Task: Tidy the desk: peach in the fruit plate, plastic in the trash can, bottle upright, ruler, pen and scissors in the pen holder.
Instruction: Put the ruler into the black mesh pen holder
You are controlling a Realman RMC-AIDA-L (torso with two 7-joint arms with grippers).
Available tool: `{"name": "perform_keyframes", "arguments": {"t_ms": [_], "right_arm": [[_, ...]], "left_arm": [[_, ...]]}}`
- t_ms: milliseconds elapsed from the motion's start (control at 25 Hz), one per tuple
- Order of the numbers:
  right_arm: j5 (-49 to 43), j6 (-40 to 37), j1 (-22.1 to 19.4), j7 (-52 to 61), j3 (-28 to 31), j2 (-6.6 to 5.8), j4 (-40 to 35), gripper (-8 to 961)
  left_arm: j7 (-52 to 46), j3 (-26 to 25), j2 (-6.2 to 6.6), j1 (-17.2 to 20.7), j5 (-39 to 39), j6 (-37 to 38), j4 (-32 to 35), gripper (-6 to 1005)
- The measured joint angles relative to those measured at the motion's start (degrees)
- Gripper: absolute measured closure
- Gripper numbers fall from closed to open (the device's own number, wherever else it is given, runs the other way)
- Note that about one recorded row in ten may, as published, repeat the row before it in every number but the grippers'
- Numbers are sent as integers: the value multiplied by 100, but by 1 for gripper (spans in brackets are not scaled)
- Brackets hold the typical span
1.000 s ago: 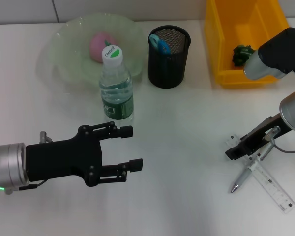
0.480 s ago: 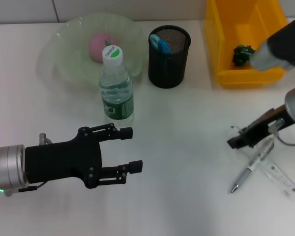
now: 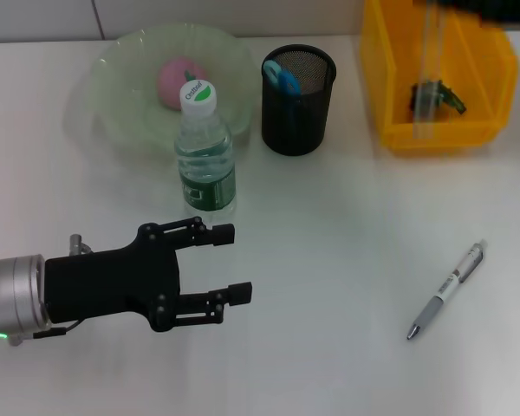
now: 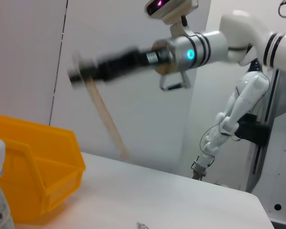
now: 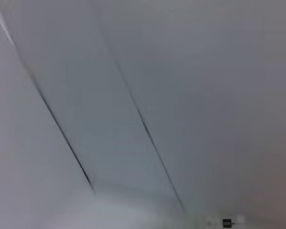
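The right end effector (image 4: 86,74) is lifted high, seemingly gripping the blurry ruler (image 4: 105,119); the left end effector (image 3: 221,264) waits wide apart near the bottle (image 3: 205,152).

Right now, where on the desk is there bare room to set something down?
Bare desk lies between the left gripper and the pen, and in front of the pen holder and yellow bin. It is crowded at the back, where the bottle stands against the fruit plate.
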Motion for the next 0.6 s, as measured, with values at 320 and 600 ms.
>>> {"name": "perform_keyframes", "arguments": {"t_ms": [320, 600], "right_arm": [[3692, 197, 877, -4707, 31, 14, 3954, 529], [4299, 611, 1931, -7196, 101, 66, 5984, 506]], "left_arm": [[-20, 0, -44, -24, 0, -41, 0, 230], [-31, -84, -60, -27, -5, -39, 0, 230]]}}
